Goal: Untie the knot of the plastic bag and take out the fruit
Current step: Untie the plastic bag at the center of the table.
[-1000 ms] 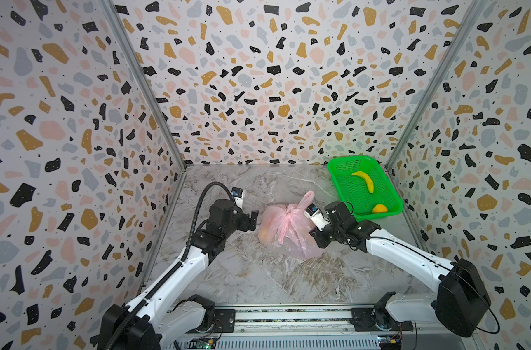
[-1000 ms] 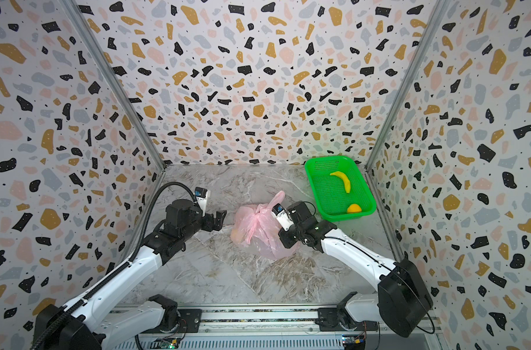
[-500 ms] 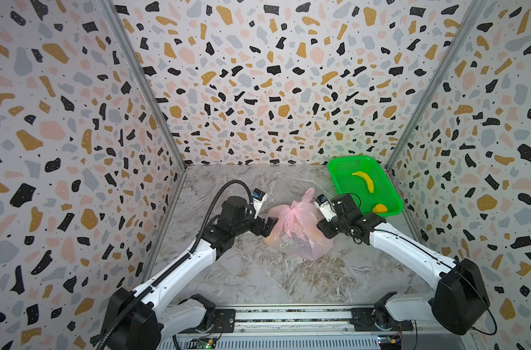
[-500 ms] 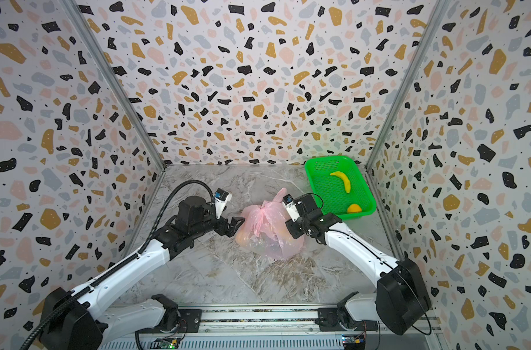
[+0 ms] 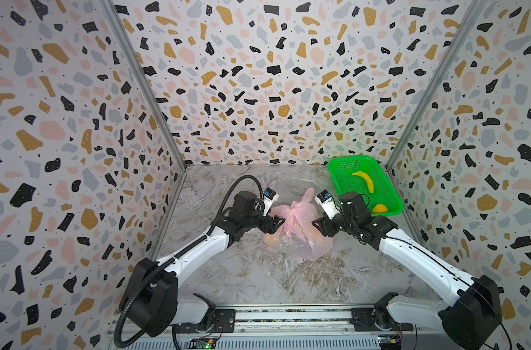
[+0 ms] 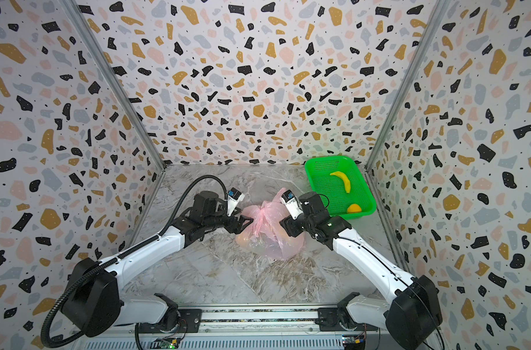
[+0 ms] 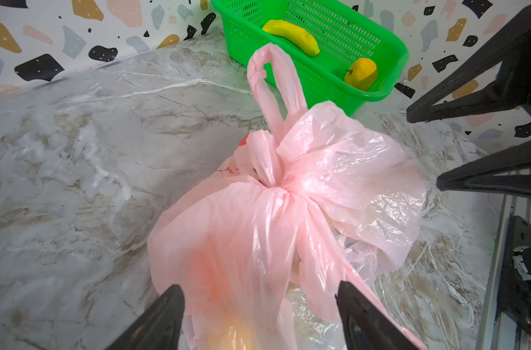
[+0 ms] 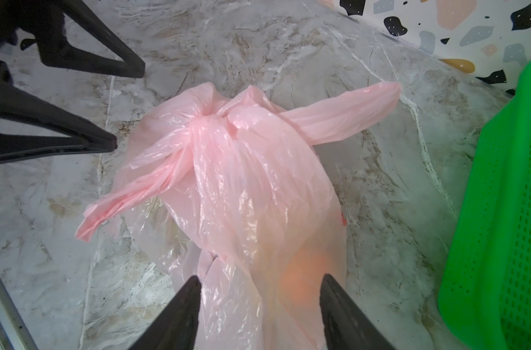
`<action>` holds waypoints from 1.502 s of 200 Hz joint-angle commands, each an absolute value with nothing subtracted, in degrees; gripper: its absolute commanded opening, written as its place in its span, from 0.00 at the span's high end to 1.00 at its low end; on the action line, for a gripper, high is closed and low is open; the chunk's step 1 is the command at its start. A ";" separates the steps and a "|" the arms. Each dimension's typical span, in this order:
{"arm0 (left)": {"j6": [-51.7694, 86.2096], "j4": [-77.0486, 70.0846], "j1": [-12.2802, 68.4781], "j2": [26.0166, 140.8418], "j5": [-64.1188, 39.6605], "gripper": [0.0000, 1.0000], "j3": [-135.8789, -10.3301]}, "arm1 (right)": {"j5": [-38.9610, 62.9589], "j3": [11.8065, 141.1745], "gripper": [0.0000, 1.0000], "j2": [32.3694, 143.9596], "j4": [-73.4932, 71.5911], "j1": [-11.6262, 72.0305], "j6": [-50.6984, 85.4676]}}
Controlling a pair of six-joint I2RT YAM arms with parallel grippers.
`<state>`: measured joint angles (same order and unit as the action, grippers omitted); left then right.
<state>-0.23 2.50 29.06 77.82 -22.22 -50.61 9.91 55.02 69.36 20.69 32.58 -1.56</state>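
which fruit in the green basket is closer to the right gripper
The small round yellow-orange fruit, in the front corner of the green basket nearest the right gripper. The long curved banana lies farther back.

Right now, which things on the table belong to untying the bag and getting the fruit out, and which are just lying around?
For the job: the plastic bag, its knot, the fruit showing orange through the plastic.

Just lying about: the green basket, with the banana and the small yellow-orange piece inside it.
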 commanded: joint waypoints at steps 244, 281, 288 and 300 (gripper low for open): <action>1.40 -0.39 30.85 76.12 -20.92 1.00 -49.76 | 20.22 57.80 0.28 74.90 10.14 30.65 -2.67; 4.51 3.70 30.86 67.18 -12.99 1.00 -46.38 | 22.03 59.19 0.30 75.90 10.56 32.11 -4.19; 5.08 4.57 30.85 65.79 -12.17 1.00 -46.05 | 22.77 59.32 0.30 75.78 10.41 32.32 -4.22; 6.02 6.18 30.94 63.67 -11.46 1.00 -45.58 | 23.83 59.63 0.30 75.38 10.37 32.60 -4.48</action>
<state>3.20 3.29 30.61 67.53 -16.14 -46.81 20.47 57.21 76.14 10.98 31.86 -3.09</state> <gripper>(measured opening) 0.047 0.702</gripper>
